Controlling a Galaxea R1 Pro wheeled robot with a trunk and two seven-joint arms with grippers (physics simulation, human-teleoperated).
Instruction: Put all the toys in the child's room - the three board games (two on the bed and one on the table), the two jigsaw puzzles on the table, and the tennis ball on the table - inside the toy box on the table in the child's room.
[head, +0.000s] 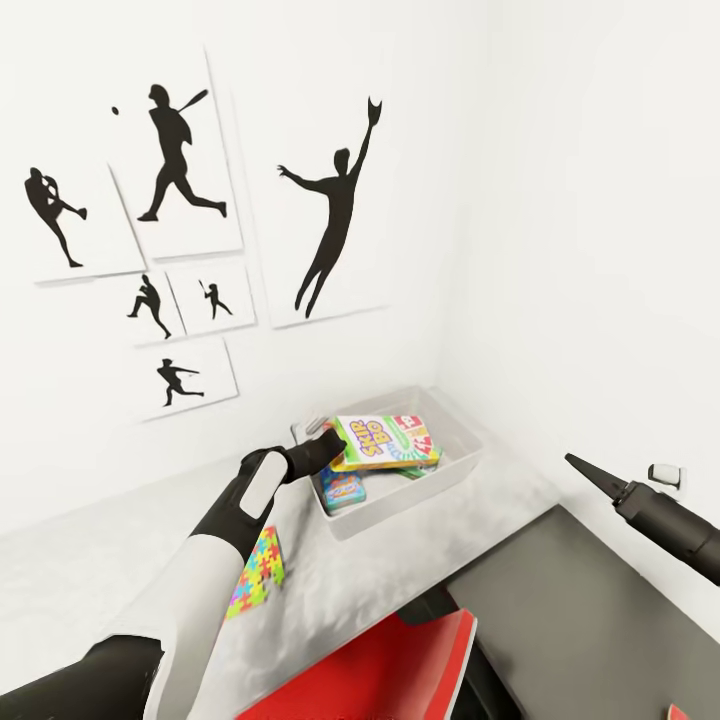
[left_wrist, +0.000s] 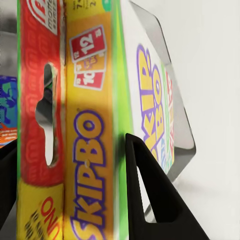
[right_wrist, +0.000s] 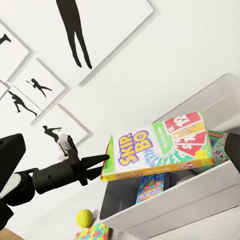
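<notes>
My left gripper (head: 325, 445) is shut on the end of a yellow-green Skip-Bo board game (head: 385, 440), held flat just above the white toy box (head: 455, 470). In the left wrist view the game's edge (left_wrist: 90, 150) fills the gap, with a black finger (left_wrist: 150, 195) pressed on its face. The right wrist view shows the game (right_wrist: 160, 147) over the box rim (right_wrist: 165, 207). A blue game box (right_wrist: 150, 186) and a green one (right_wrist: 218, 142) lie inside. A tennis ball (right_wrist: 84, 218) and a colourful jigsaw puzzle (head: 258, 572) rest on the table. My right gripper (head: 590, 472) hangs open to the right, holding nothing.
The toy box sits in the table's far corner against two white walls. Framed black silhouette pictures (head: 335, 215) hang on the wall behind. A red chair (head: 380, 670) stands at the table's near edge, over dark floor (head: 580, 620) on the right.
</notes>
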